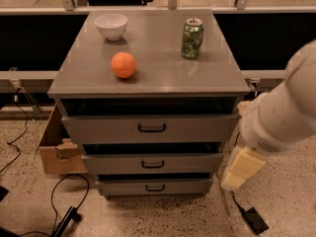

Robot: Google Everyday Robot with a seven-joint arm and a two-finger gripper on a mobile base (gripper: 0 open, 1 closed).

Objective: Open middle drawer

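The end effector (241,169) hangs low at the cabinet's right side, near the right ends of the lower drawers; whether it is released or clenched cannot be told. The middle drawer (113,163) appears shut, between the taller top drawer (98,128) and the narrow bottom drawer (123,186), with its black loop handle (153,164) at centre. The step calls for swinging round to the front, lining up level with that handle rather than its neighbours, hooking it squarely, then pulling straight outward so nothing binds
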